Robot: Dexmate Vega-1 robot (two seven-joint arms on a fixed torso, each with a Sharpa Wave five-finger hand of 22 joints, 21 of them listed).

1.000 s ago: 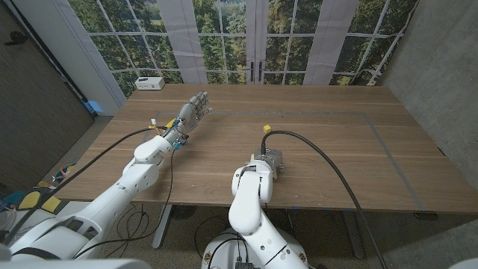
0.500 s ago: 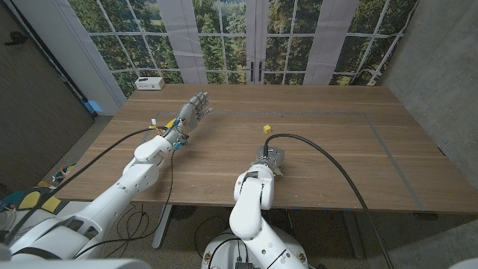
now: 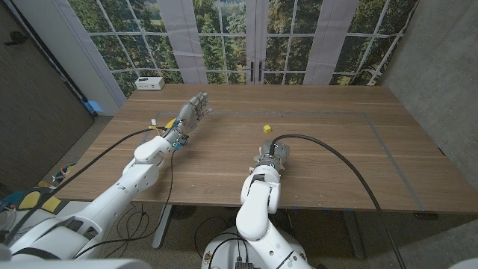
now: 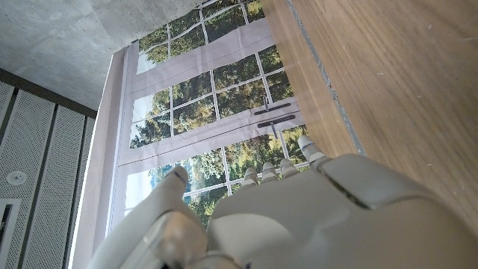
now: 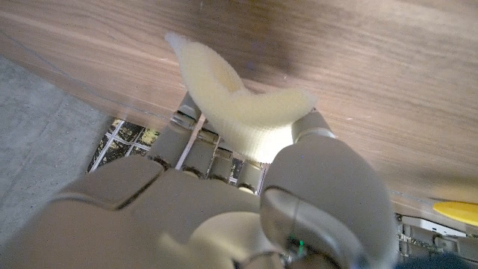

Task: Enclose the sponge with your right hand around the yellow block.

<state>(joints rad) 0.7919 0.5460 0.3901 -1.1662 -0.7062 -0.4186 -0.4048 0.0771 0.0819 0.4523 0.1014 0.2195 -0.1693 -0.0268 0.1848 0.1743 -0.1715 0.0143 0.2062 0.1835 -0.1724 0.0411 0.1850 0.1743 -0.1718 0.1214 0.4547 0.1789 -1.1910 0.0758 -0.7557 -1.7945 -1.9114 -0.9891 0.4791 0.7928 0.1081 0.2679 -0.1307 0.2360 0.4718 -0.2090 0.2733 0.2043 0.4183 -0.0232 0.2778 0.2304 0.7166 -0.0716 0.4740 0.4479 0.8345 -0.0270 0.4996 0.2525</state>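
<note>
Yellow sponge [image 5: 239, 104] is pinched, bent, in the right hand [image 3: 270, 158], near the yellow block [image 3: 267, 128] it must wrap

Pale sponge [image 5: 243, 112] bent, gripped; yellow block [image 3: 266, 128] on table, apart.
</note>
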